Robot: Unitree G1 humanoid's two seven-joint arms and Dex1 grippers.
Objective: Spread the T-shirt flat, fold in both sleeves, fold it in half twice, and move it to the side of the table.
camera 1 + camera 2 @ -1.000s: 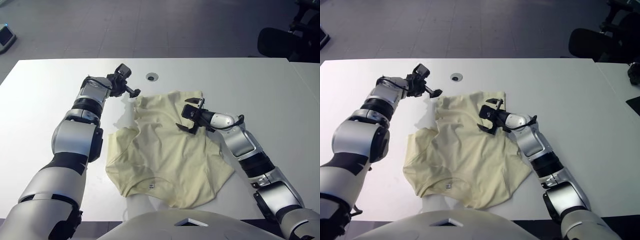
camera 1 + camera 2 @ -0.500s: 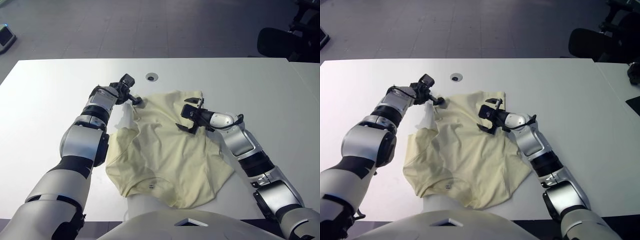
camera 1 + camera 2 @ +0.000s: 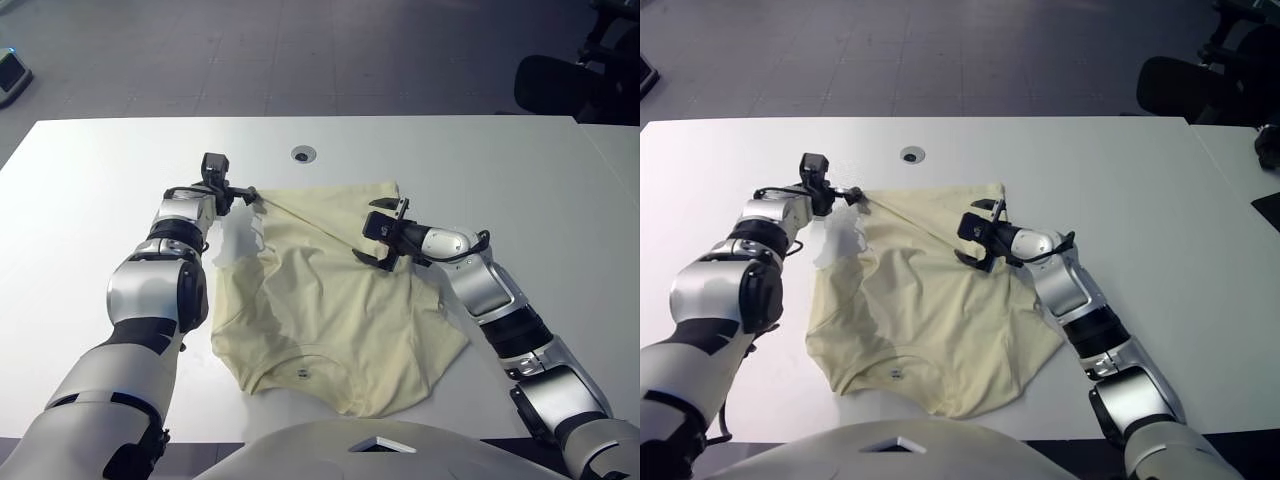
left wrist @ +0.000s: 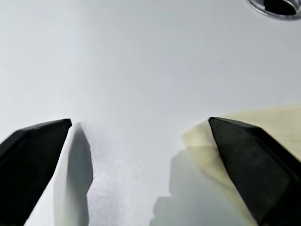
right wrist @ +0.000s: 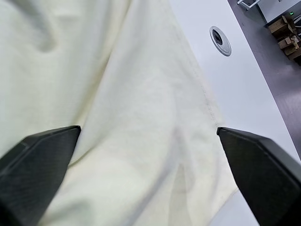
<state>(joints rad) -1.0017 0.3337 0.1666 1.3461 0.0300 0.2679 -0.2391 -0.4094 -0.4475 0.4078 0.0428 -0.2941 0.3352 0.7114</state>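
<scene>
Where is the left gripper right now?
In the head views, the left gripper sits at the T-shirt's far left corner, near the round hole.

The T-shirt (image 3: 330,310) is soft, matt, creased cloth on a smooth white table (image 3: 100,170) with a slight sheen, with a glossy metal-looking ring (image 3: 303,154) set in its far part.

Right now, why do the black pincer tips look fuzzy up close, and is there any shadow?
Left wrist view: the left pincer sits very near the lens, so its black tips look soft, and grey shadow lies on the table by the T-shirt corner. Right wrist view: the right pincer blurs likewise, while the T-shirt's stitching looks sharp.
</scene>
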